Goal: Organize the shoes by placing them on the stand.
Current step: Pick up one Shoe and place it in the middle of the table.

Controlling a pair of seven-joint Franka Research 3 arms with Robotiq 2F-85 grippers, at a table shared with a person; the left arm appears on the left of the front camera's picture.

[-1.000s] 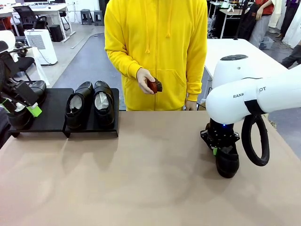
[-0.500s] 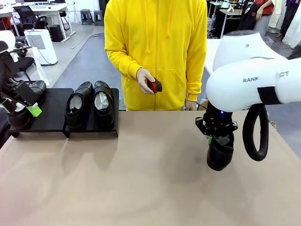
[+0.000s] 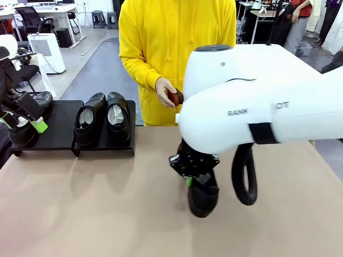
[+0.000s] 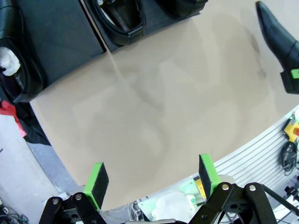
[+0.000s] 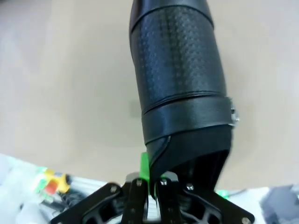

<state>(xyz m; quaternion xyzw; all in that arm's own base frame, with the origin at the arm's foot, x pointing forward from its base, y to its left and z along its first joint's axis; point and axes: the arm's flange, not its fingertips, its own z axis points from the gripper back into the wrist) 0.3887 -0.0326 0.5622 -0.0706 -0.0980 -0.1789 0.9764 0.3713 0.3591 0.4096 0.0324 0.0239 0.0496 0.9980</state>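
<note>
Shoes: one black shoe [image 3: 203,197] hangs about level from the right gripper [image 3: 189,181], toe toward the far edge, above the middle of the tan table [image 3: 107,209], a little toward the right side. The right gripper's fingers are clamped together on the left side rim of the shoe's opening; in the right wrist view the shoe [image 5: 180,79] rises from the closed green pads [image 5: 144,169] with its textured upper facing the camera.

The stand [image 3: 64,131] sits at the table's far left corner, along the far edge. Two shoes [image 3: 103,119] stand side by side on its right end, toes toward the person, white paper showing inside each. Another shoe [image 3: 29,119] stands on the left end of the stand, with the left gripper [image 3: 21,115] high up on the near side of it. The left gripper's fingers are spread wide apart, holding nothing; in the left wrist view its green pads [image 4: 96,181] frame bare tabletop, with the stand [image 4: 56,42] toward the top left corner and the carried shoe [image 4: 280,39] at the right edge.

A person in a yellow hoodie [image 3: 177,53] stands at the far edge, one hand [image 3: 165,91] holding a small reddish-brown brush [image 3: 174,97].
</note>
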